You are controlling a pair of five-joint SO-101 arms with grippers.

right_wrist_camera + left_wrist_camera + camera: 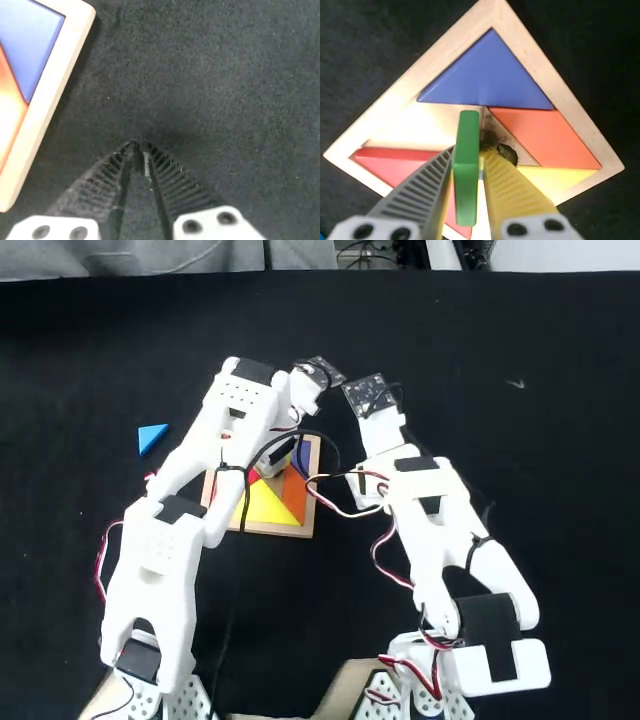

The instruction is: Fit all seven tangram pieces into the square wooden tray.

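Observation:
The square wooden tray (408, 76) lies under my left gripper (468, 152), which is shut on a green piece (468, 129) held on edge just above the tray's bare middle. In the tray lie a big blue triangle (487, 75), an orange parallelogram (545, 137), a red triangle (395, 162) and a yellow triangle (555, 177). In the high view the left arm covers much of the tray (265, 530); the yellow triangle (270, 505) shows. A small light-blue triangle (151, 436) lies loose to the tray's left. My right gripper (136, 147) is shut on nothing, over the cloth beside the tray's rim (50, 100).
Black cloth covers the whole table, with open room to the far side, left and right of the tray. Both arms' cables hang over the tray's right edge (316, 490). The arm bases stand at the near edge.

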